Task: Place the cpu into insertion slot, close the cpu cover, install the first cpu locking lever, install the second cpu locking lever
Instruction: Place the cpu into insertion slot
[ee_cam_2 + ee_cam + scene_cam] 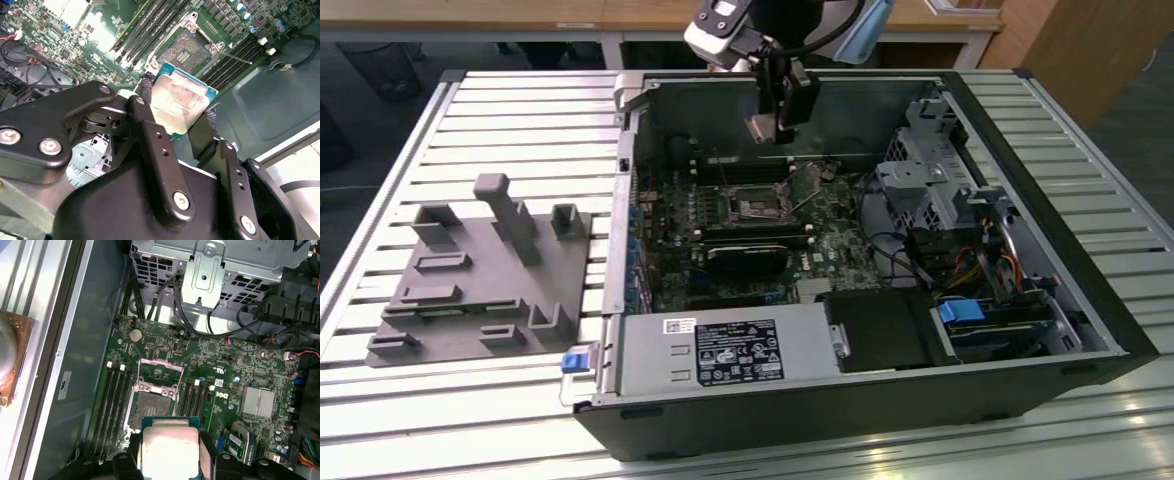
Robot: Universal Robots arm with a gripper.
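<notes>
Exterior view: bright, even, diffuse light from overhead. The slatted desk (480,400) has a soft sheen, and the grey fixture (480,275) throws only faint, soft shadows. The computer case (854,420) is darker inside, with the motherboard (720,215) shaded by the walls.

Second wrist view: the cpu (182,100) face glares pale. There is a white hotspot on the motherboard (107,37). The black tool (177,102) reads dark, with small glints on its screws.

First wrist view: the cpu (170,450) face is blown near white and the silver heatsink (257,402) is bright. The case wall (85,365) is dim grey, and the copper-coloured part (10,355) carries a highlight.
</notes>
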